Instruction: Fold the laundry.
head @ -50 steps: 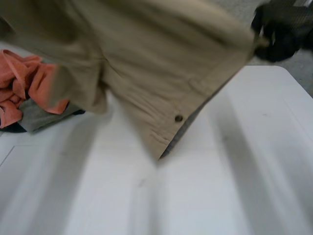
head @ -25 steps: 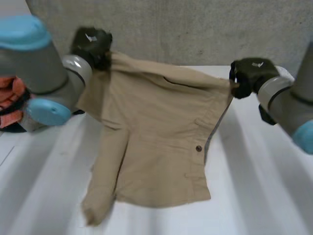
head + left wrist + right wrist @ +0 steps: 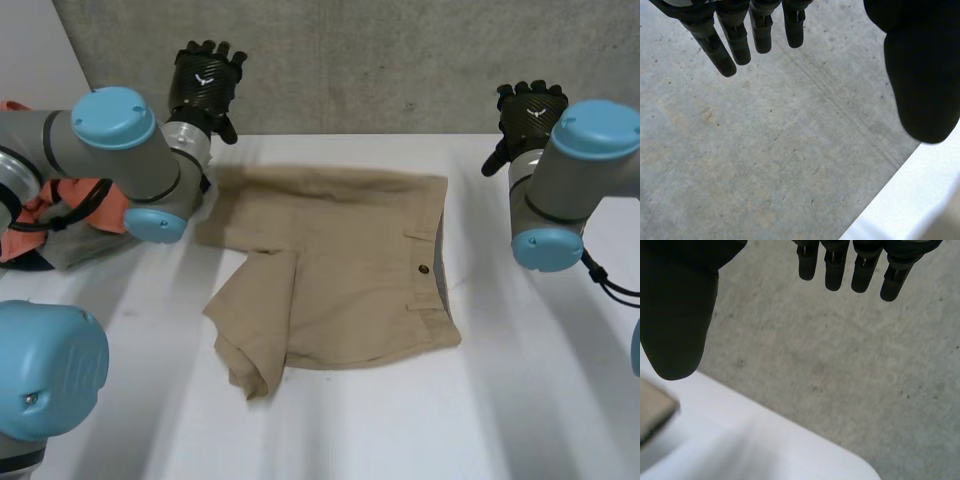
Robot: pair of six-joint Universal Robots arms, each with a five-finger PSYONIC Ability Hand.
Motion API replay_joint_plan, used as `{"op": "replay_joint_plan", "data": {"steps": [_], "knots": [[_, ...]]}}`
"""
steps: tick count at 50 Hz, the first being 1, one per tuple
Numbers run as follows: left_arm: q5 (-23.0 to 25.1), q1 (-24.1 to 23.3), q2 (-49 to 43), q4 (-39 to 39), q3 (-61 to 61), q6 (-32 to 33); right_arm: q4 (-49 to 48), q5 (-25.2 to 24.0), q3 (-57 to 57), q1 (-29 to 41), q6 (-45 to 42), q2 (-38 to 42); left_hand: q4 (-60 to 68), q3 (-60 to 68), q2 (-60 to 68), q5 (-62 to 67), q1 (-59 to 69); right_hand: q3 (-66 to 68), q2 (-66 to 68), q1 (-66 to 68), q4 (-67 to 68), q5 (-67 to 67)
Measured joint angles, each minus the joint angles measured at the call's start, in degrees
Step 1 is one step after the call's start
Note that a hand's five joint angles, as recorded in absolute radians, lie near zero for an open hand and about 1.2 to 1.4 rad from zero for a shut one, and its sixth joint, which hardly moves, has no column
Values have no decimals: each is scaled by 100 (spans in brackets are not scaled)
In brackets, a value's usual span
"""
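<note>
Tan shorts (image 3: 335,265) lie spread on the white table (image 3: 520,400), waistband with a dark button toward my right, one leg folded over and bunched at the near left. My left hand (image 3: 205,80) is raised beyond the table's far edge, past the shorts' far left corner, open with straight fingers (image 3: 727,47) and holding nothing. Above the far edge near the shorts' far right corner, my right hand (image 3: 528,112) is likewise open and empty, its fingers (image 3: 860,267) straight. A sliver of the tan cloth (image 3: 652,412) shows beside the right thumb.
A pile of laundry with an orange cloth (image 3: 60,215) and a grey piece (image 3: 85,248) sits at the table's left side behind my left arm. A concrete wall (image 3: 400,60) runs behind the table. Bare tabletop lies in front of and right of the shorts.
Both hands held the shorts up by the far corners; they have let go and opened, and the shorts now lie flat on the table.
</note>
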Motion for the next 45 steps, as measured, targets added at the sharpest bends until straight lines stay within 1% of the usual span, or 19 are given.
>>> {"op": "replay_joint_plan", "data": {"steps": [2,5,6,9,10,15,19,21,22,25,28,31,33,34,40,42,43,44,45], "knots": [[-97,10,88,-47,-92,29,361,-45,-196,-22,-23,42,-83,-103,-129,-48,0,-33,-19,-10,-56,-1],[-417,15,507,-164,-621,163,1178,-235,-407,-67,-48,-81,-83,-103,-133,-48,0,-33,-19,-10,-65,-1],[-463,11,589,-182,-731,186,1310,-279,-405,-72,-57,-131,-83,-103,-133,-48,0,-33,-19,-10,-65,-1],[-705,-41,1207,-296,-1586,321,1935,-571,-236,-87,-152,-485,-83,-103,-133,-48,0,-33,-19,-10,-65,-1],[-764,-87,1529,-350,-2057,371,2246,-767,-32,-84,-251,-724,-83,-103,-133,-48,0,-33,-19,-10,-65,-1],[-725,-295,2578,-530,-3633,463,2965,-1346,793,-31,-655,-1431,-83,-103,-134,-48,0,-34,-19,-10,-65,-1],[-467,-595,3480,-717,-5056,425,3359,-1785,1890,100,-1090,-2047,-83,-103,-134,-48,0,-22,-9,-10,-54,-1],[-354,-763,3823,-785,-5617,376,3402,-1890,2262,151,-1208,-2223,-83,-103,-134,-48,0,40,45,43,-6,41],[-294,-888,3997,-806,-5917,332,3366,-2010,2735,222,-1315,-2418,-82,-103,-130,-48,11,126,129,113,99,127],[-204,-1302,4351,-805,-6603,162,3118,-2154,3539,353,-1424,-2700,-79,-102,-123,-46,19,281,275,222,244,267],[-318,-1781,4358,-689,-6949,-76,2640,-2210,4257,506,-1455,-2865,-71,-102,-121,-48,20,342,330,271,297,327],[-646,-2202,4087,-506,-7013,-296,2036,-2193,4864,670,-1461,-2937,-70,-101,-122,-46,19,524,495,457,487,502],[-967,-2410,3801,-391,-6919,-394,1646,-2156,5173,773,-1460,-2943,-70,-91,-121,-45,20,651,589,578,610,634],[-1224,-2521,3568,-328,-6808,-441,1379,-2122,5355,844,-1458,-2935,-70,-91,-121,-45,20,723,633,661,685,714],[-2206,-2650,2735,-311,-6228,-455,522,-1947,5799,1082,-1470,-2833,-70,-92,-121,-44,20,1172,1105,1132,1150,1162],[-2507,-2571,2556,-345,-6047,-398,247,-1848,5886,1146,-1500,-2770,-70,-91,-121,-44,20,1408,1382,1381,1404,1407],[-2507,-2571,2556,-345,-6047,-398,247,-1848,5886,1146,-1500,-2770,-70,-91,-121,-44,20,1408,1382,1381,1404,1407],[-2704,-2436,2479,-353,-5947,-316,39,-1743,5929,1182,-1554,-2717,-70,-91,-121,-44,20,1574,1555,1542,1564,1550],[-2762,-2352,2466,-343,-5925,-262,-32,-1699,5941,1190,-1583,-2700,-70,-91,-121,-44,20,1716,1704,1680,1702,1699]]}}
